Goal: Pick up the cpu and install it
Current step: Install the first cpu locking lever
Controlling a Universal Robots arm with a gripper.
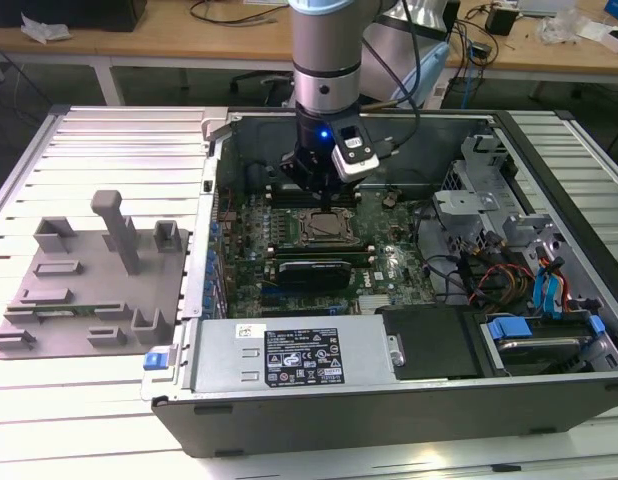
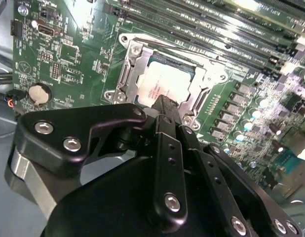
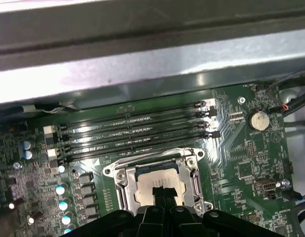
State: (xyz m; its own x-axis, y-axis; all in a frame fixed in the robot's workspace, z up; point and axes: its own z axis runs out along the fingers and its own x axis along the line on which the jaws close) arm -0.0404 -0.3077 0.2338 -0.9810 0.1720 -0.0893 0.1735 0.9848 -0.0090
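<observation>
The open computer case (image 1: 389,380) lay on a slatted metal table (image 1: 109,400), wooden benches behind. The cpu (image 2: 165,85) sat in its socket (image 3: 157,185); the gripper (image 2: 165,101) was pinched narrow above it, at the motherboard's (image 1: 289,250) twelve o'clock side. Labels were unreadable.

One cpu (image 2: 165,85), one socket (image 2: 165,74), one coin cell (image 3: 257,119), eight memory slots (image 3: 137,129).

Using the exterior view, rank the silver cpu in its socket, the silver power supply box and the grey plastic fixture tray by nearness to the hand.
1. Silver cpu, directly below the hand.
2. Silver power supply box, at the case's front edge.
3. Grey plastic fixture tray, outside the case, exterior view's left.
</observation>
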